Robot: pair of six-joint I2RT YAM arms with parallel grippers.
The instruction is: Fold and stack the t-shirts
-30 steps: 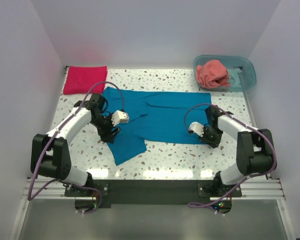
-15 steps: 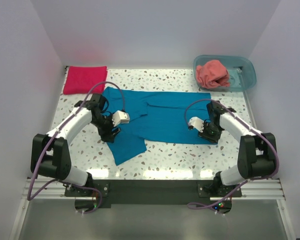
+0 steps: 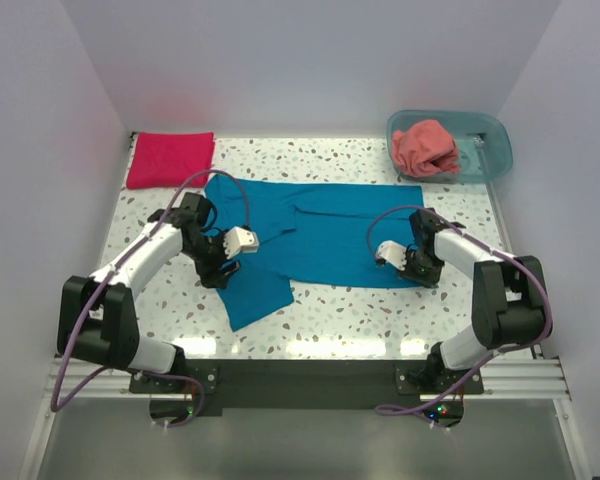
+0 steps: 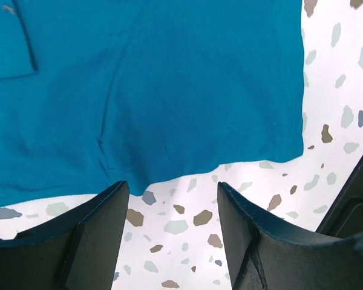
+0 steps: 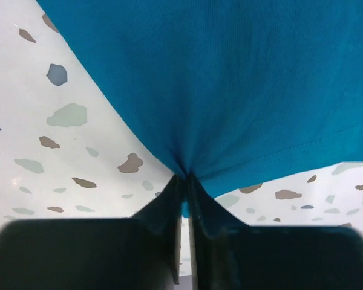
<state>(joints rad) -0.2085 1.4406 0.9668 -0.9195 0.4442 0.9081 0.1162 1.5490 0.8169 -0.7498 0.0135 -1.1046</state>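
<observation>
We see the teal-blue t-shirt [image 3: 325, 228] spread flat across the middle of the speckled counter [image 3: 350, 302], lying sideways, with one flap reaching toward the near edge on the left. A long crease runs through it close to the centre.

Our left hand [image 4: 172, 202] sits low at the left part of that shirt, just beside the flap. It is released: in the left wrist view its two dark fingers [image 4: 100, 226] stand well apart, with only bare counter between them and the shirt's hem lying just past the tips. We cannot tell whether the tips touch the counter.

Our right hand [image 5: 184, 180] is at the near right hem of the same shirt. It is clenched on the teal cloth: in the right wrist view the fingers meet with the hem pinched between them, and the fabric gathers into small puckers at the pinch. The stitched edge runs off to the right of it.

The crimson-magenta t-shirt [image 3: 170, 158] lies folded as a neat rectangle in the far left corner of the counter, well apart from both hands. The salmon-coral t-shirt [image 3: 425, 147] is crumpled in the translucent tub [image 3: 492, 152] at the far right corner
</observation>
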